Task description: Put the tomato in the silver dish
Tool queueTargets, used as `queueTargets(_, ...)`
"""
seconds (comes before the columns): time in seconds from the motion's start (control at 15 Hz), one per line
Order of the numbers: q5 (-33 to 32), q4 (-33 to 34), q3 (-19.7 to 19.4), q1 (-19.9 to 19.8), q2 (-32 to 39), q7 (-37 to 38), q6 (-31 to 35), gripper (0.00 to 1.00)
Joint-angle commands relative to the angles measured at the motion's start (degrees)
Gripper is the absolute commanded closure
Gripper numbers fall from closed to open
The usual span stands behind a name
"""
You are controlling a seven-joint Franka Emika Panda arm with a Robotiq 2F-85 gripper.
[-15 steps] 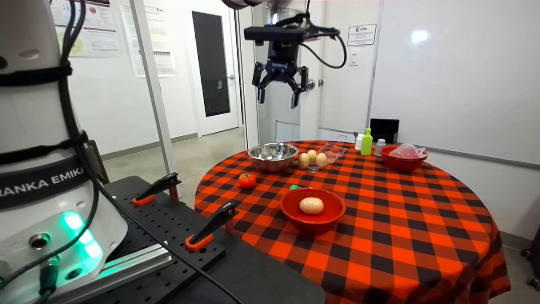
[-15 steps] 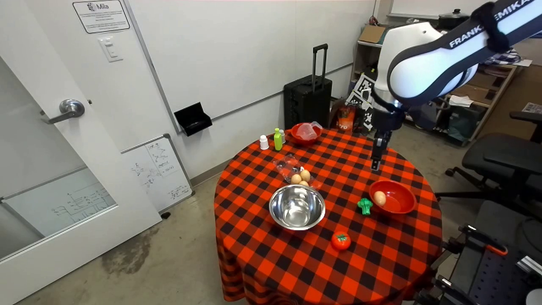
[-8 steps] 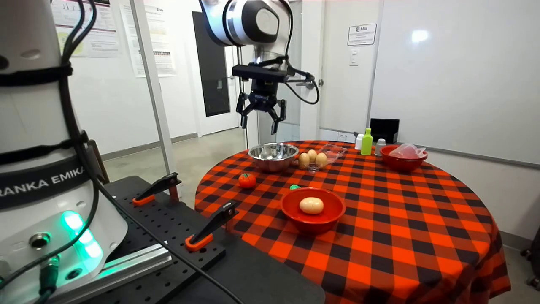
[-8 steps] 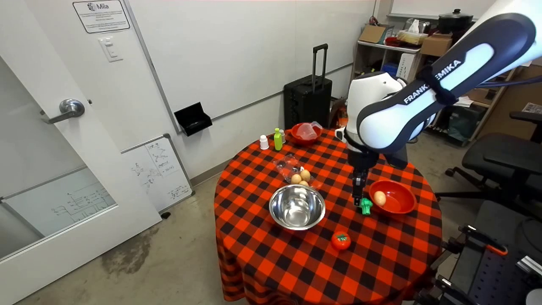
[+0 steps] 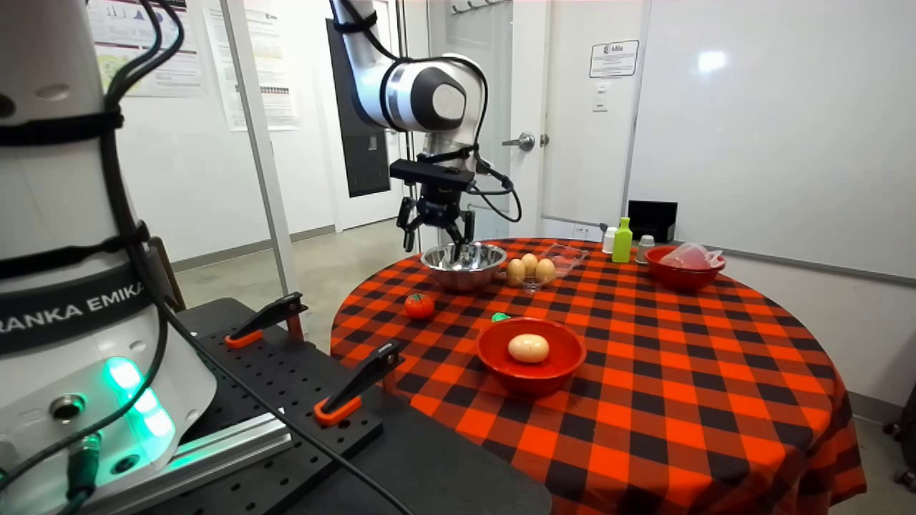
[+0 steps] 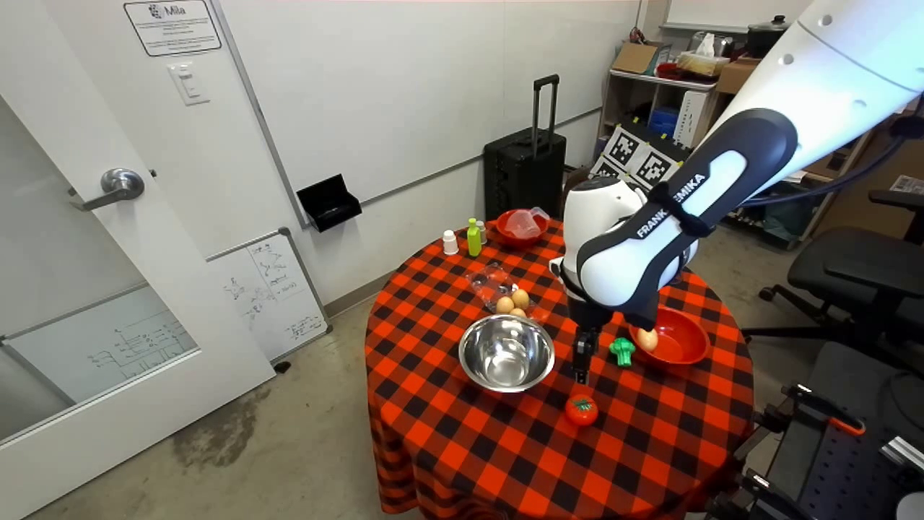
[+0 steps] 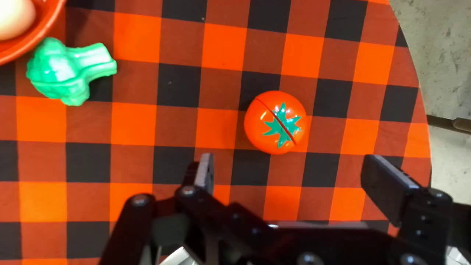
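The tomato (image 5: 419, 307) is a small red ball with a green star top, resting on the checkered cloth; it also shows in an exterior view (image 6: 581, 410) and in the wrist view (image 7: 275, 122). The silver dish (image 5: 464, 280) stands close by on the cloth, with nothing seen inside in an exterior view (image 6: 505, 365). Only a sliver of it shows at the bottom of the wrist view (image 7: 179, 258). My gripper (image 5: 432, 249) is open and empty, pointing down above the table. In the wrist view its fingers (image 7: 289, 165) are spread wider than the tomato, which lies ahead of them.
A red bowl (image 6: 682, 339) holds a pale egg, with green broccoli (image 7: 70, 71) beside it. Brown eggs (image 5: 529, 269) in a clear carton stand next to the dish. Another red bowl (image 5: 683, 277), a green bottle (image 5: 621, 241) and white cups stand at the back.
The arm has come down from high above the table and across toward the tomato. The gripper stays open. The tomato and dish have not moved.
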Motion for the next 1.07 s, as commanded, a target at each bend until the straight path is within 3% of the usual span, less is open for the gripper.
queueTargets(0.0,-0.89,3.89,0.59,0.31,5.19,3.68,0.19,0.00)
queueTargets(1.0,-9.61,8.56,-1.38,4.70,14.18,8.83,0.01,0.00)
